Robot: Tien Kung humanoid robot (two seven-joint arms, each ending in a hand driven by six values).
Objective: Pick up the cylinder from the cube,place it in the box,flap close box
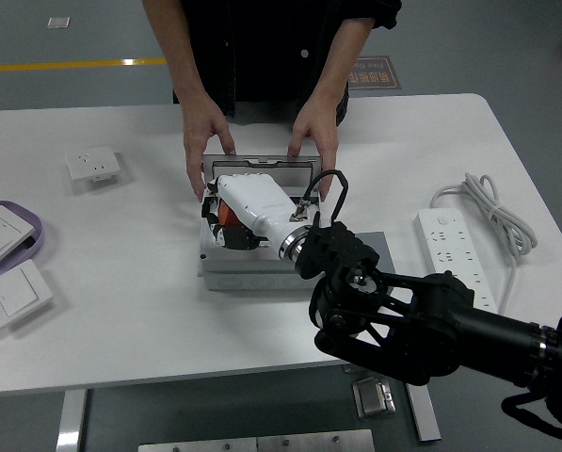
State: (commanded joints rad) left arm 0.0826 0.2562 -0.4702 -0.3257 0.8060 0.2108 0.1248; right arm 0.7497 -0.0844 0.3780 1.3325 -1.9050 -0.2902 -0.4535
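Reaching from the table's (92, 292) near right corner, the right hand (232, 224) is lowered into the box (252, 273) at the centre. Both far sides are steadied by a person's hands (205, 151). The cylinder (226, 217) is grasped, directly under curled fingers (215, 237), its axis hidden.

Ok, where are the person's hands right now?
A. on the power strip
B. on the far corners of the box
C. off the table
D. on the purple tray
B: the person's hands rest on the far corners of the box, beside its raised lid, while the right hand lowers the cylinder inside.
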